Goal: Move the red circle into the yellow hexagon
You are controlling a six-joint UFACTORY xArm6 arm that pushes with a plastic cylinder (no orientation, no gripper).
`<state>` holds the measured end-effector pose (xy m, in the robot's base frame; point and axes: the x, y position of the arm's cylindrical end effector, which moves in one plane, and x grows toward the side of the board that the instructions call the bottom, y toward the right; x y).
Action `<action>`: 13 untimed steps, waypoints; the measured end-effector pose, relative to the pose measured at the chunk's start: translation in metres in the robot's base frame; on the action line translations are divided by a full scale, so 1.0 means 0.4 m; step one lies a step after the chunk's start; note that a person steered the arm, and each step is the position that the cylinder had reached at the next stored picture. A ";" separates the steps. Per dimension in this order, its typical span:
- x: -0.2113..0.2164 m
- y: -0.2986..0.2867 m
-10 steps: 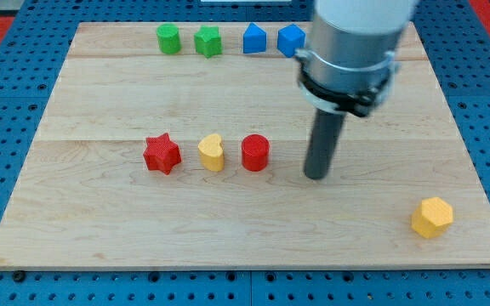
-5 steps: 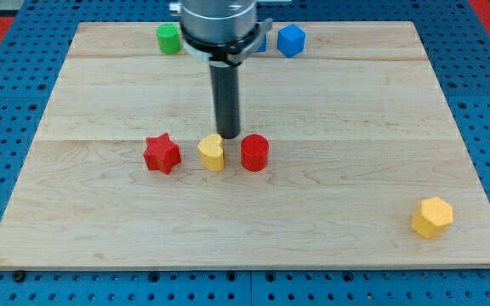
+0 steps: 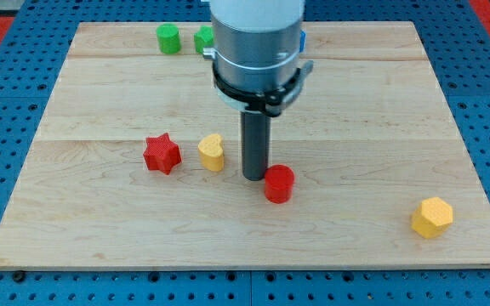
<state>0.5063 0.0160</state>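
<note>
No container shows anywhere on the wooden surface (image 3: 100, 229); every block sits directly on the bare wood. Taking the red circle (image 3: 279, 184) as the landmark: it stands near the middle of the surface, and my tip (image 3: 254, 176) is right against its upper-left side, touching it or very nearly so. The tool is a plain dark rod with nothing to open or close, and it grips nothing; it only presses alongside the red circle. The yellow hexagon (image 3: 432, 217) lies well apart from the red circle, toward the view's right and a little lower, near the surface's lower right corner. A yellow heart-like block (image 3: 212, 152) sits to the view's left of the red circle and slightly higher, and a red star (image 3: 162, 154) lies farther left again, beyond the yellow one. Far above the red circle, along the top edge, a green round block (image 3: 168, 38) stands in full view, with a second green block (image 3: 203, 38) beside it, partly hidden by the arm's body, and a sliver of blue (image 3: 302, 38) peeks out at the arm's right side, shape unreadable. Counted: two red blocks, two yellow, two green, and at least one blue.
</note>
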 end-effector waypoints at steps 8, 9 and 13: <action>0.125 -0.043; 0.123 -0.036; 0.122 -0.019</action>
<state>0.5550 0.0083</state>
